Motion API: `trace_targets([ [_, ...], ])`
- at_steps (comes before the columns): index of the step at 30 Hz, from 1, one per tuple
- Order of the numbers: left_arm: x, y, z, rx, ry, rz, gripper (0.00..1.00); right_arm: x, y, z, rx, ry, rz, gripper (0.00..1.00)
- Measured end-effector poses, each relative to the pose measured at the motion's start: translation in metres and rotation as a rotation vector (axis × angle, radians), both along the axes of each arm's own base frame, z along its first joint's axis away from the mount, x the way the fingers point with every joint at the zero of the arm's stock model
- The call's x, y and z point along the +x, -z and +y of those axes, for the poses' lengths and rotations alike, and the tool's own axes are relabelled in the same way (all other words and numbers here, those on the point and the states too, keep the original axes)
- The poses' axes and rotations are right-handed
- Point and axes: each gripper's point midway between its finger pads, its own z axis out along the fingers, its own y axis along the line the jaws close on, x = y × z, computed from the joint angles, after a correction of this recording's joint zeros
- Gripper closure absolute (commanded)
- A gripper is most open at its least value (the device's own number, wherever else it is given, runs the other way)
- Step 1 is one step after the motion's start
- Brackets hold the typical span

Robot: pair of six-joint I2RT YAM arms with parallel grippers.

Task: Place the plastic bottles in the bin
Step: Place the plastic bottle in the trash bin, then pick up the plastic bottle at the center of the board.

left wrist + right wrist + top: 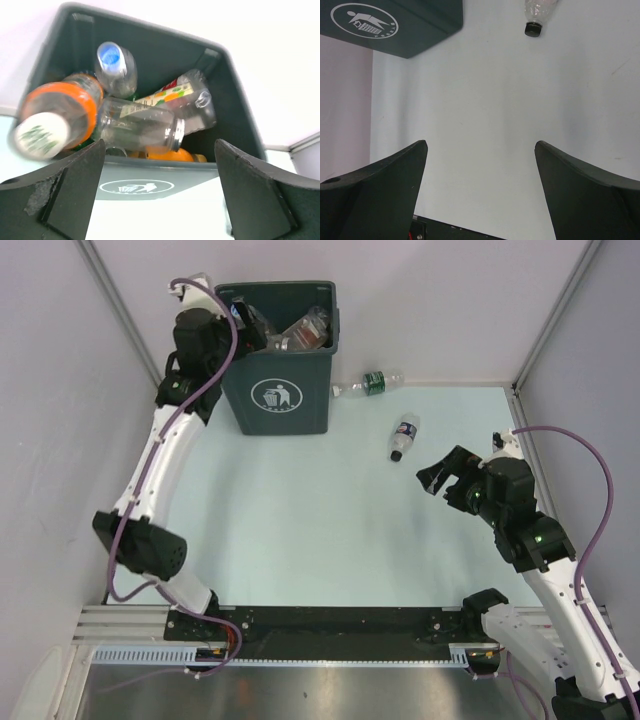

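Clear plastic, the blue-labelled bottle [404,436] is lying on the table [300,530], just ahead and to the left of the right gripper [437,473], whose jaws are standing wide and empty. Its long axis is running near to far, with the black cap pointing toward the near side of the table. The left gripper [245,328], also spread and holding nothing, is hanging over the bin [280,400], well apart from the bottle. The right arm is judged to be the nearer. A green-labelled bottle [375,383] is lying beyond, near the bin.
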Motion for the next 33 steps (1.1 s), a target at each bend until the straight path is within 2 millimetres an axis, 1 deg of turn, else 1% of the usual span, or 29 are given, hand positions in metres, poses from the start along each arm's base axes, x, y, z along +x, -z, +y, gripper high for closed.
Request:
trace_targets([
  [3, -0.025, -0.025, 0.010, -0.014, -0.019, -0.062, 0.05, 0.000, 0.000, 0.000, 0.002, -0.002, 0.001, 0.06],
  [6, -0.043, -0.049, 0.020, -0.030, -0.040, -0.128, 0.05, -0.001, 0.000, 0.002, 0.006, -0.010, 0.002, 0.06],
  [8, -0.050, -0.059, 0.027, -0.038, -0.053, -0.158, 0.06, -0.001, 0.000, 0.003, 0.008, -0.014, 0.003, 0.06],
  [10, -0.050, -0.062, 0.034, -0.043, -0.065, -0.169, 0.07, -0.001, 0.000, 0.003, 0.009, -0.016, 0.004, 0.06],
  [13, -0.044, -0.053, 0.041, -0.055, -0.076, -0.152, 0.09, -0.001, 0.000, 0.003, 0.010, -0.016, 0.004, 0.06],
  [16, -0.033, -0.038, 0.046, -0.076, -0.074, -0.120, 0.11, -0.001, 0.001, 0.003, 0.009, -0.016, 0.007, 0.06],
  [20, -0.016, -0.016, 0.052, -0.118, -0.063, -0.078, 0.12, 0.002, 0.005, 0.004, 0.002, -0.015, 0.025, 0.06],
  [22, -0.007, -0.010, 0.056, -0.135, -0.061, -0.071, 0.13, 0.005, 0.009, 0.005, -0.002, -0.015, 0.036, 0.06],
  [23, -0.002, -0.008, 0.057, -0.146, -0.058, -0.074, 0.15, 0.007, 0.010, 0.005, -0.004, -0.015, 0.041, 0.06],
  [24, 0.003, -0.006, 0.059, -0.154, -0.053, -0.076, 0.19, 0.008, 0.011, 0.006, -0.005, -0.015, 0.044, 0.06],
  [26, 0.013, -0.003, 0.062, -0.178, -0.045, -0.082, 0.23, 0.012, 0.014, 0.007, -0.008, -0.015, 0.052, 0.07],
  [27, 0.020, -0.003, 0.063, -0.189, -0.038, -0.089, 0.28, 0.014, 0.014, 0.008, -0.008, -0.015, 0.054, 0.07],
  [29, 0.031, -0.005, 0.066, -0.212, -0.023, -0.108, 0.31, 0.018, 0.016, 0.009, -0.010, -0.015, 0.059, 0.07],
  [31, 0.046, 0.004, 0.068, -0.235, -0.007, -0.101, 0.33, 0.020, 0.019, 0.010, -0.012, -0.014, 0.066, 0.07],
  [33, 0.061, 0.023, 0.069, -0.250, 0.002, -0.070, 0.33, 0.023, 0.021, 0.010, -0.014, -0.009, 0.073, 0.07],
])
